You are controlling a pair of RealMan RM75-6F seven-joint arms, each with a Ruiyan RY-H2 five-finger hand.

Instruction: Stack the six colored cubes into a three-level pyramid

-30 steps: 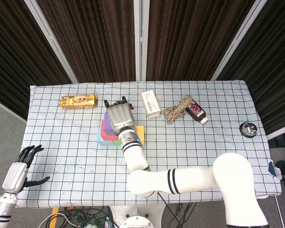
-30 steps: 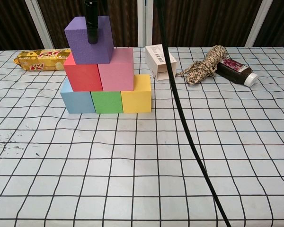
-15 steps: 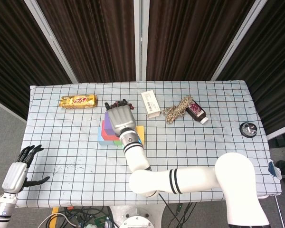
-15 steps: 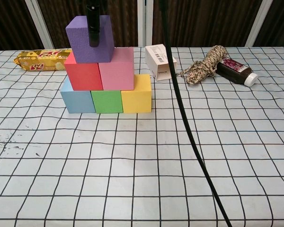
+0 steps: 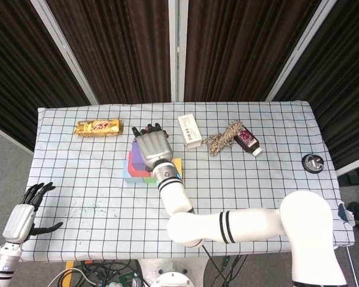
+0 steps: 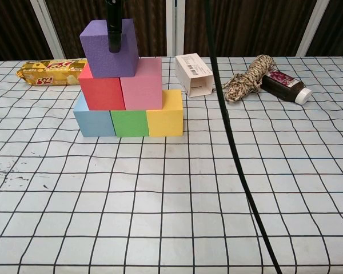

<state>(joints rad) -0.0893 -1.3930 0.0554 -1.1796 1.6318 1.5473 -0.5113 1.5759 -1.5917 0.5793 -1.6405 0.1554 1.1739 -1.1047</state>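
Note:
The six cubes stand as a pyramid at the table's middle left. The blue cube (image 6: 93,121), green cube (image 6: 129,122) and yellow cube (image 6: 164,120) form the base. The red cube (image 6: 102,92) and pink cube (image 6: 142,85) sit on them, and the purple cube (image 6: 97,51) is on top. My right hand (image 5: 151,147) hovers flat over the stack with fingers stretched out and apart, hiding most of it from the head view. One dark finger (image 6: 114,28) hangs before the purple cube's front face. My left hand (image 5: 24,215) waits at the table's near left corner, fingers spread, empty.
A gold snack bar (image 6: 48,72) lies behind the stack to the left. A white box (image 6: 194,74), a rope bundle (image 6: 248,77) and a dark bottle (image 6: 284,85) lie to the right. A black round object (image 5: 312,162) sits near the right edge. A black cable (image 6: 234,148) crosses the chest view.
The right arm and its cable have drifted slightly to the right, and the finger before the purple cube has risen a little. The pyramid and the left hand have not moved.

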